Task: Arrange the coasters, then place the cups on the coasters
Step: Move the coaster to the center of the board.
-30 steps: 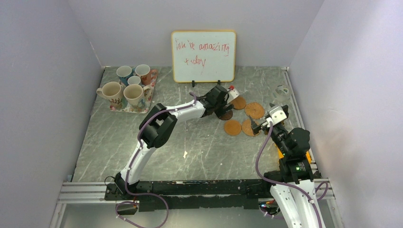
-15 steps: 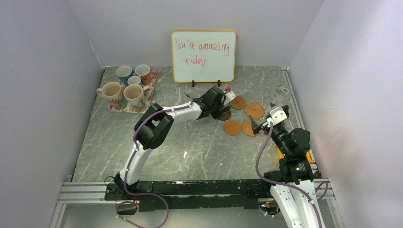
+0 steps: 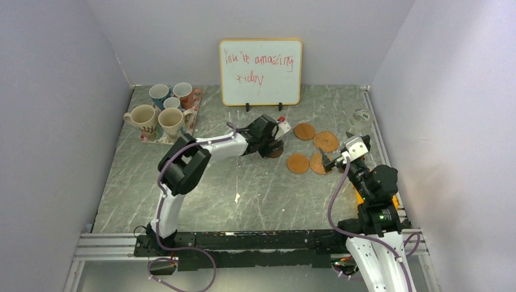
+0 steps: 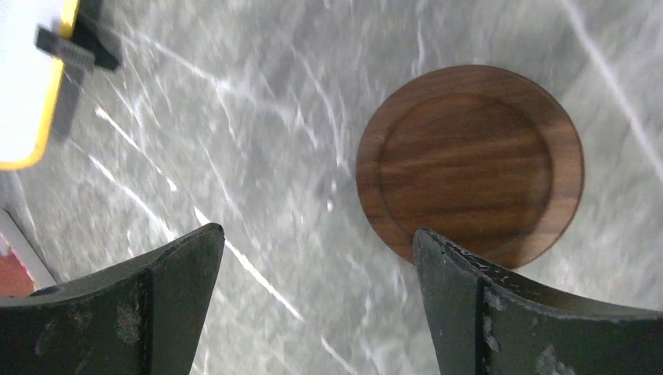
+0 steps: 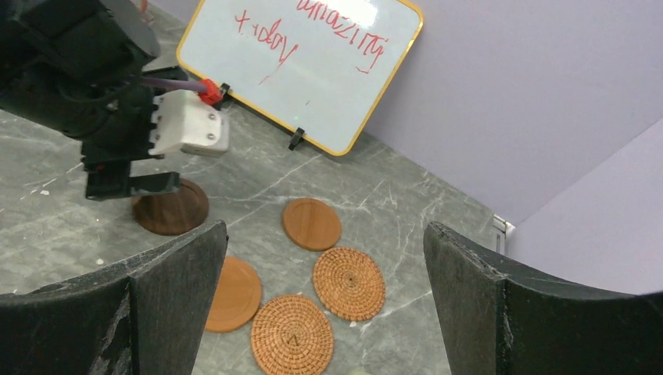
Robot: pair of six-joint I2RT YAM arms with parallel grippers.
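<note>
The dark brown coaster point(image 4: 469, 164) lies flat on the marble table, just left of the other coasters point(image 3: 277, 151). My left gripper point(image 4: 317, 234) hangs open low over the table beside it, its right finger point(image 4: 469, 297) over the coaster's near edge, nothing between the jaws. Two smooth tan coasters point(image 5: 311, 223) point(image 5: 231, 293) and two woven ones point(image 5: 349, 283) point(image 5: 292, 334) lie clustered ahead of my right gripper point(image 5: 324, 230), which is open and empty above them. Several cups point(image 3: 172, 120) stand on the floral tray point(image 3: 152, 139) at the back left.
A whiteboard point(image 3: 260, 72) stands on its feet at the back centre, close behind the left gripper point(image 3: 271, 141). A clear round object point(image 3: 363, 115) sits by the right wall. A small white scrap point(image 3: 237, 198) lies mid-table. Walls close in on three sides.
The left arm has swung to the left, and the dark brown coaster has slid left with it, away from the tan ones. The right arm has stayed still.
</note>
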